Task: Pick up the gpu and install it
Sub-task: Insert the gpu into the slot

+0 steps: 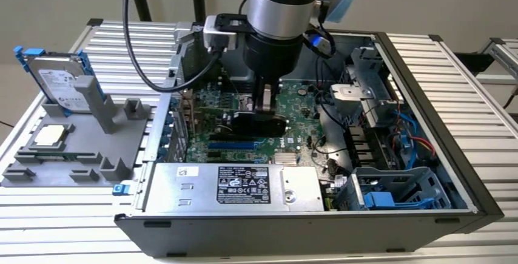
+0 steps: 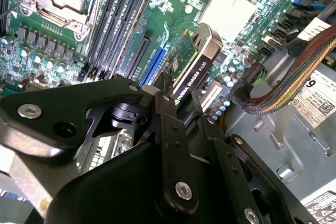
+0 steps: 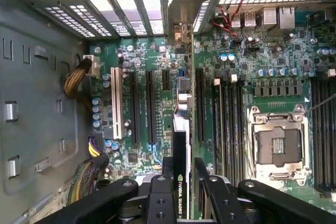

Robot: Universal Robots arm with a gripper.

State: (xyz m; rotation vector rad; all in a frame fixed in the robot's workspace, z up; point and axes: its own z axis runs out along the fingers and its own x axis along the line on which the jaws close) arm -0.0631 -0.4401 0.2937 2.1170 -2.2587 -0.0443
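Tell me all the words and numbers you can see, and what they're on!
gpu, clamped in the gripper: white lettering on its black cover, not quoted here.
Power supply: black label with white print, too small to read.
Hard drive: label, too blurred to read.
Motherboard: "DELL" in white, and other tiny white markings, too small to read.

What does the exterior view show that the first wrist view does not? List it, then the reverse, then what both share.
Exterior view alone: the silver hard drive standing in the grey holder beside the case, the CPU chip lying on that holder, and the power supply. First wrist view alone: the empty CPU socket and the white slot. Both: the gripper shut on the gpu above the motherboard.
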